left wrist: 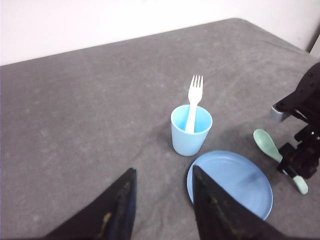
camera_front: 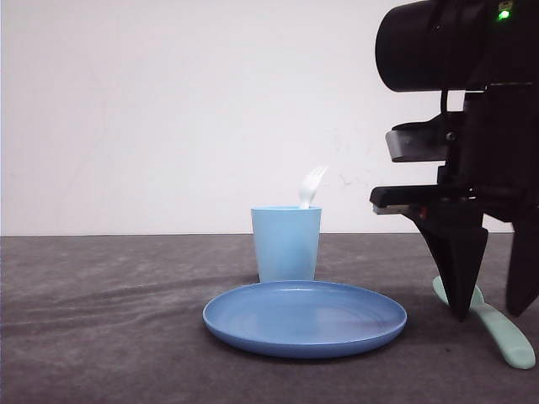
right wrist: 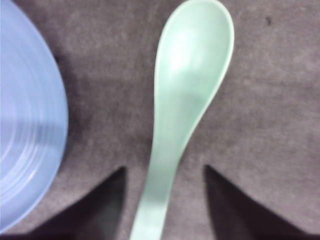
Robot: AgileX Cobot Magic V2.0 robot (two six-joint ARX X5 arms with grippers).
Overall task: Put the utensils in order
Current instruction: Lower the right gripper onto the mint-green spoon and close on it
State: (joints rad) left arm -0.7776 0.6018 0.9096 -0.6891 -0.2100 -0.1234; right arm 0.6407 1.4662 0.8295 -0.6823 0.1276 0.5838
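Front view: white fork [camera_front: 311, 187] standing handle-down in light blue cup [camera_front: 286, 244], four tines up above the rim, leaning slightly to the right, a little blurred against the pale wall. Cup upright on grey table [camera_front: 101, 320], just behind blue round plate [camera_front: 305, 319]. Mint-green spoon [camera_front: 497, 330] lying flat on the table to the right of the plate, apart from it, thick rounded handle toward the camera, bowl end farther back. Right gripper [camera_front: 490, 305] lowered over the spoon, dark tapered fingers spread, one on each side of the handle, tips near the table; contact with the spoon not clear.

Right wrist view: spoon seen from straight above, smooth matte plastic, broad oval bowl narrowing into a chunky handle, bowl facing up. Handle running down between the two dark fingertips [right wrist: 107, 200], a gap of table showing on each side, nothing pinched. Plate rim close beside the spoon, not touching.

Left wrist view: left gripper [left wrist: 162, 200] held above the table, fingers spread, holding nothing, well apart from the cup. Fork resting against the cup's far rim, handle inside. Spoon beyond the plate, bowl end free, handle partly hidden by the right arm.
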